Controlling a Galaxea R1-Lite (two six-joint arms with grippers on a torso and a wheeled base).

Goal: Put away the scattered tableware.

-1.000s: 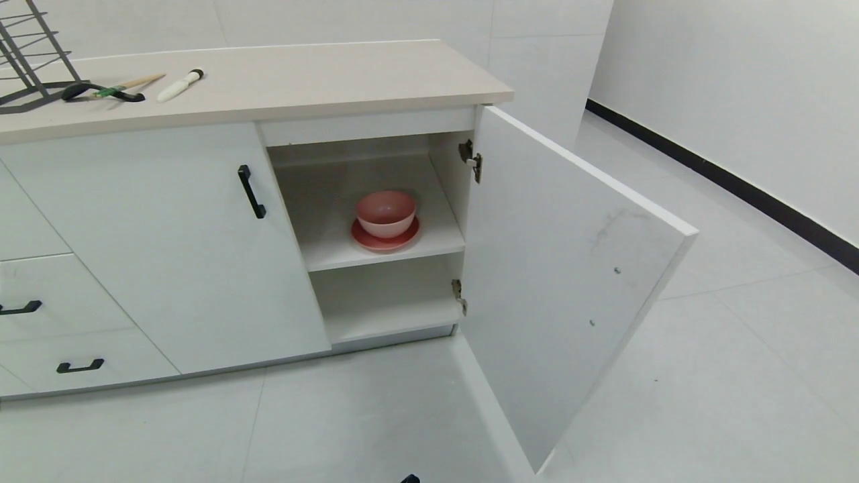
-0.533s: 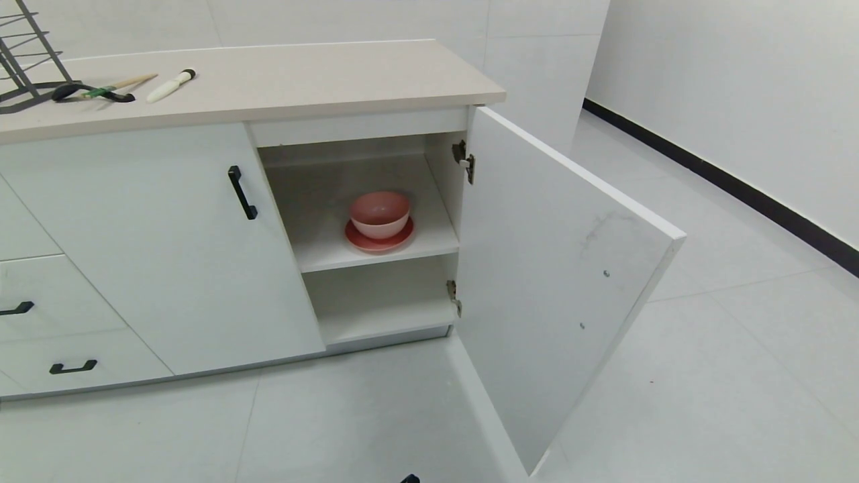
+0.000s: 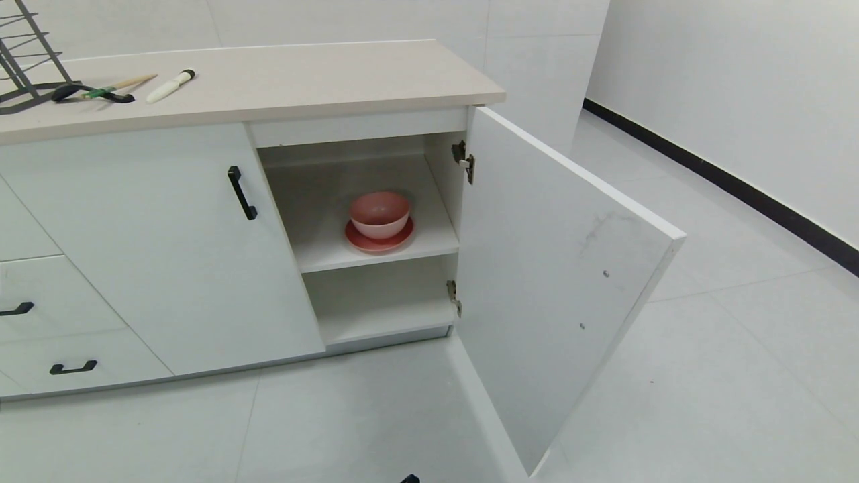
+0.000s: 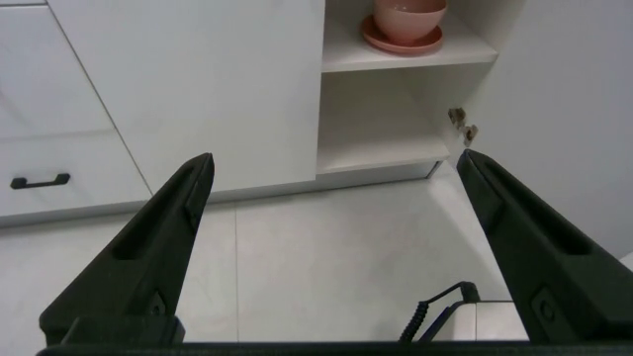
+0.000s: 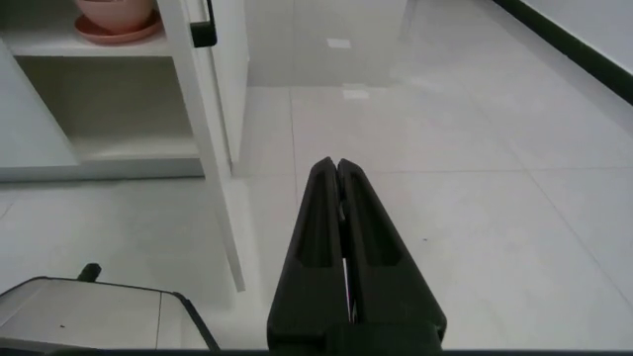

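here's the bowl (image 3: 380, 211), pink, sitting upright on a red plate (image 3: 379, 240), the pair on the upper shelf (image 3: 322, 251) of the open cabinet, toward its hinge side. the lower shelf (image 3: 376, 320) lies below it. the cabinet door (image 3: 557, 268) is swung wide, out over the floor (image 3: 704, 376).

the left tool (image 4: 334, 163) hangs low above the floor tiles with its two dark fingers spread wide and nothing between them. the bowl and plate sit ahead of it and higher up, well apart, with a stretch of floor and the lower shelf in between. seen from the left wrist, the pair lines up roughly with the gap between the fingers.

the right tool (image 5: 337, 166) has its fingers pressed together, gripping nothing, over the floor on the outer side of the open door. the door's free edge stands between it and the shelf, and the bowl and plate are well apart from it, beyond that edge.

the other door (image 3: 147, 248) is shut, with a black handle (image 3: 242, 192) near its edge. up on the table (image 3: 302, 74), far from both tools, lie a wooden-handled brush (image 3: 121, 85) and a white-handled utensil (image 3: 170, 86), just beside a dark wire rack (image 3: 27, 60).
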